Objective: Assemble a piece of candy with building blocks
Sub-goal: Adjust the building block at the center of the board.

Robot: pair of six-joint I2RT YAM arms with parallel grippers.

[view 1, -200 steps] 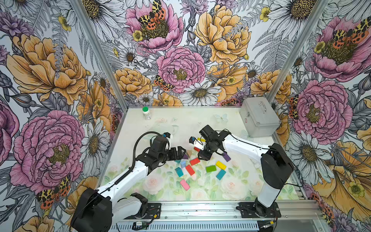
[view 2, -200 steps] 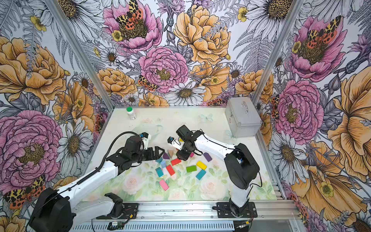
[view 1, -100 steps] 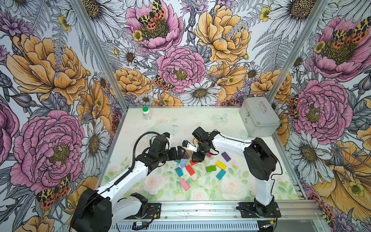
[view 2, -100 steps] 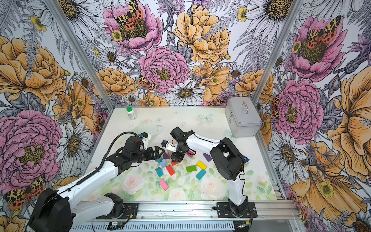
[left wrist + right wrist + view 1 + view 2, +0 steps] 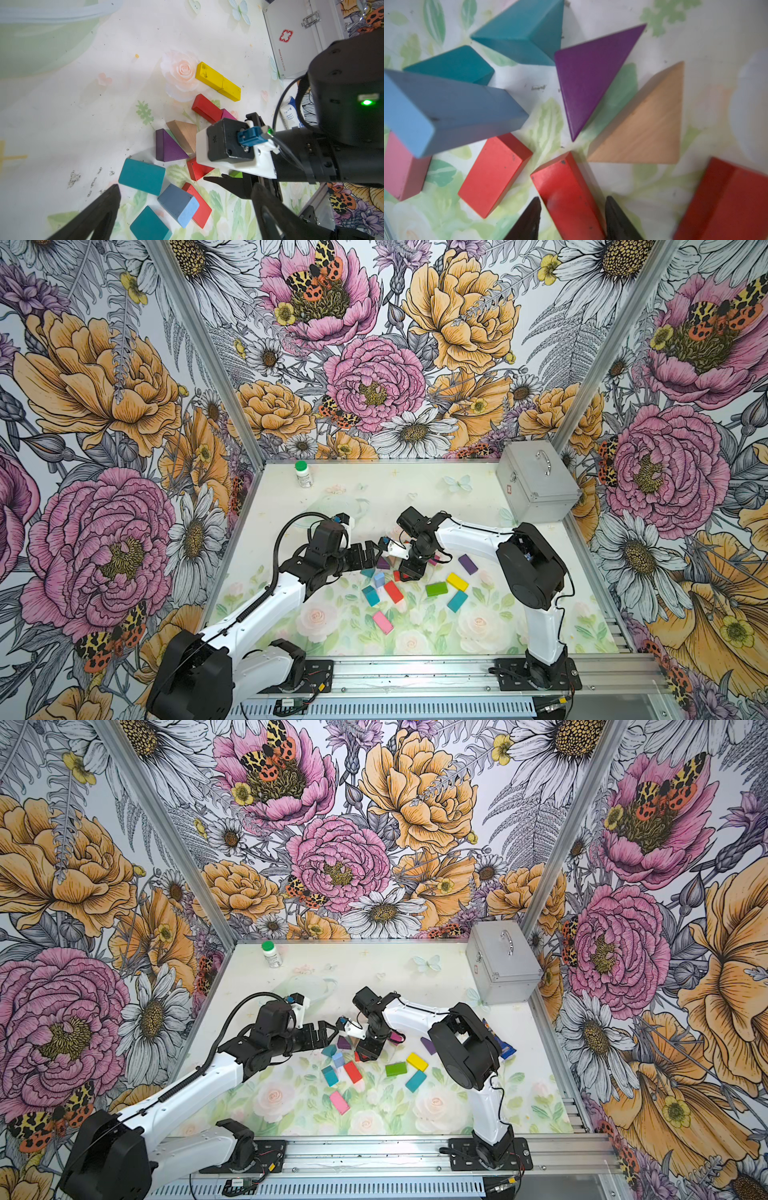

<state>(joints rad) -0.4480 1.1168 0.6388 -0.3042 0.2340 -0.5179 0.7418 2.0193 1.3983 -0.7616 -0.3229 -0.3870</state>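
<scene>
Left pincer released, the right pincer is grasping a red brick, maybe risking to nudge the tan triangle just beside

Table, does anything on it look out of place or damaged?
A blue-and-white snack packet lies beside the right arm, no block at all. One yellow block shows dark scuffs near its end.

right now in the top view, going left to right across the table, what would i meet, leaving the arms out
green-capped white bottle → pink brick → green brick → purple brick → silver first-aid case
</scene>
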